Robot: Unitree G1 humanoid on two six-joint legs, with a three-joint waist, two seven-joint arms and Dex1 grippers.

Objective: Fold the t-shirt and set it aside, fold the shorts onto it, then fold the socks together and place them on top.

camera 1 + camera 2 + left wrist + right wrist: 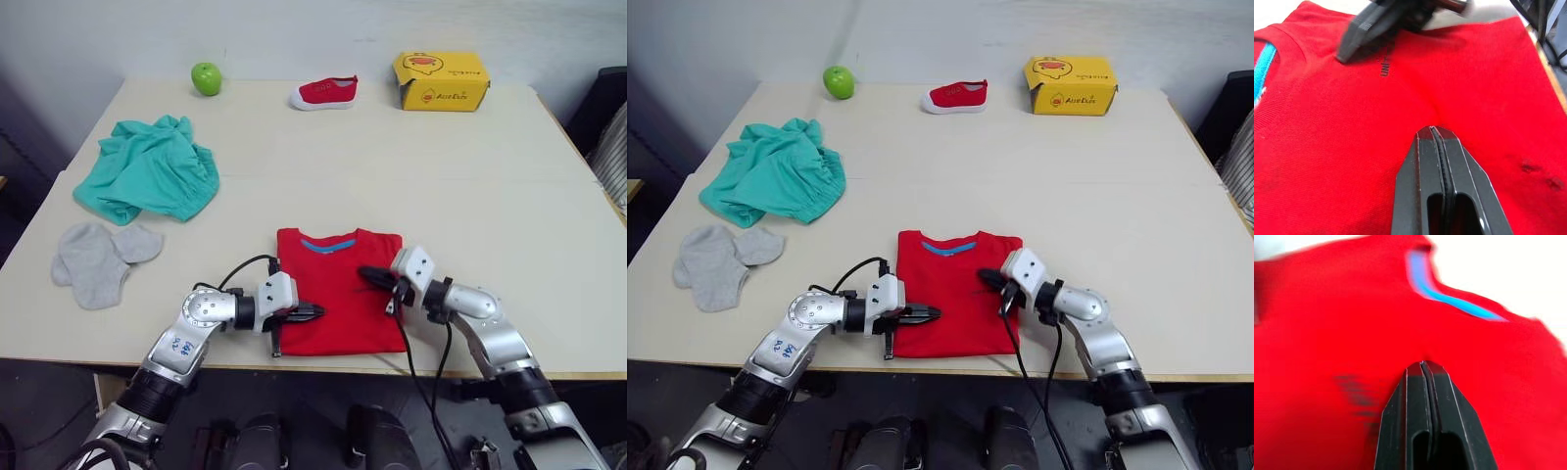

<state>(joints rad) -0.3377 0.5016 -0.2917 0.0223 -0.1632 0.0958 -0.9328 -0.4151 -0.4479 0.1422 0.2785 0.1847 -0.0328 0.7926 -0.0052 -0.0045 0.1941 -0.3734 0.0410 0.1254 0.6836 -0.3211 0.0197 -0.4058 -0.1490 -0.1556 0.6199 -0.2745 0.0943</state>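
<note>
Right now the t-shirt (338,289) is lying folded into a neat red square at the near edge of the table (490,206), blue neckband facing the far side. Both arms are reaching in over it from either side. The left gripper (312,312) is resting low on the shirt's near left part, and the left wrist view is showing its two black fingers pressed flat together with a small pucker of red cloth just at their tips; whether any fabric is actually pinched I cannot tell. The right gripper (370,275) is sitting on the shirt's right half, its fingers likewise closed tight against each other, tips down on the cloth.

Over on the left, the shorts (147,168) are lying in a loose teal heap, and the socks (98,257) are lying just nearer than them, overlapping each other. Along the far edge, a green apple (206,78), a red shoe (324,93) and a yellow box (441,81) are sitting well apart; the box's flap is showing at its left end, contents hidden.
</note>
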